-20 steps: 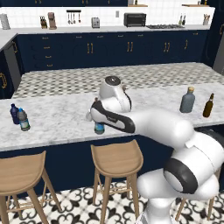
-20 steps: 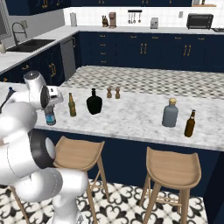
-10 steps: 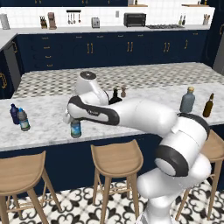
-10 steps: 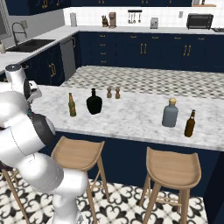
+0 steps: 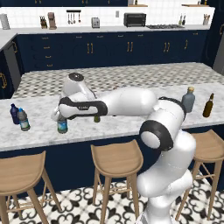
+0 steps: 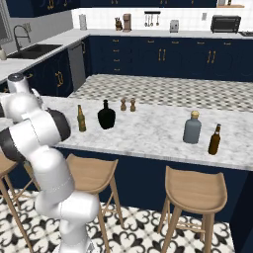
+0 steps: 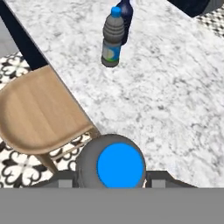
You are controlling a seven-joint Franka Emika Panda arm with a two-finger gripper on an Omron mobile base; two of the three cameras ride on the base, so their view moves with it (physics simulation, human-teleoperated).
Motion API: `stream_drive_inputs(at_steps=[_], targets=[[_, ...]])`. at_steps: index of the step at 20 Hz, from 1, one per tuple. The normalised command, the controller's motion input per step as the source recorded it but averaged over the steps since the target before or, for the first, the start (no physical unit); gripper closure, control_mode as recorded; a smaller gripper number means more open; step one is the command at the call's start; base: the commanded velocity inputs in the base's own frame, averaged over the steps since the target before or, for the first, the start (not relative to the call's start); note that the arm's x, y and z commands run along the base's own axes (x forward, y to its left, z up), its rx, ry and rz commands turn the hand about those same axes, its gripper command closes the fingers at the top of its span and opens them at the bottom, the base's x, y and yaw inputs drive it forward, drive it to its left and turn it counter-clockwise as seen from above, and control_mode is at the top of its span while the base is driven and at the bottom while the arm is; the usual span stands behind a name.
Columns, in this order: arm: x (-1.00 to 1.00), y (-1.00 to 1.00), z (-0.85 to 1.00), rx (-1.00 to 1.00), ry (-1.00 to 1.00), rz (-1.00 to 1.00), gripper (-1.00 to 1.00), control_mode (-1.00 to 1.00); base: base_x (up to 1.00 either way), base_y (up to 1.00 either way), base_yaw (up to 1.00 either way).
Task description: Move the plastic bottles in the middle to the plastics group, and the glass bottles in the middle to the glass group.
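gripper (image 7: 114, 181): closed on the carried water bottle (image 7: 120, 165), blue cap up, at 6 o'clock near the counter's (image 7: 175, 109) front edge. stool (image 7: 39, 118) at 9 o'clock. bare marble ahead. plastics group at 12 o'clock: second water bottle (image 7: 112, 38), dark blue bottle (image 7: 126, 13) behind, a small gap between them.

We list navy cabinets (image 5: 87, 48), a marble island counter (image 6: 153, 128), wooden stools (image 5: 117, 158) — patterned tile floor (image 6: 148, 232).

Place: a home kitchen
Evidence: navy cabinets (image 5: 109, 50), toaster oven (image 5: 134, 19) and sink (image 6: 27, 51) are seen behind the marble island (image 6: 158, 131); stools (image 6: 195, 190) are set before it
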Motion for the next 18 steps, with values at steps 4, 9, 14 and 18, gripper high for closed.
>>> stream_drive_inputs(at_steps=[4,9,14,18], targets=[[0.8,0.58,0.0,-0.02,0.22,0.0,1.0,-1.0,0.0,0.0,0.0],[0.28,0.46,-0.03,-0.05,0.14,0.0,1.0,-1.0,0.0,0.0,0.0],[0.01,0.34,-0.25,-0.05,-0.03,0.0,1.0,-1.0,0.0,0.0,0.0],[0.15,0.18,-0.35,-0.01,-0.01,0.0,1.0,-1.0,0.0,0.0,0.0]])
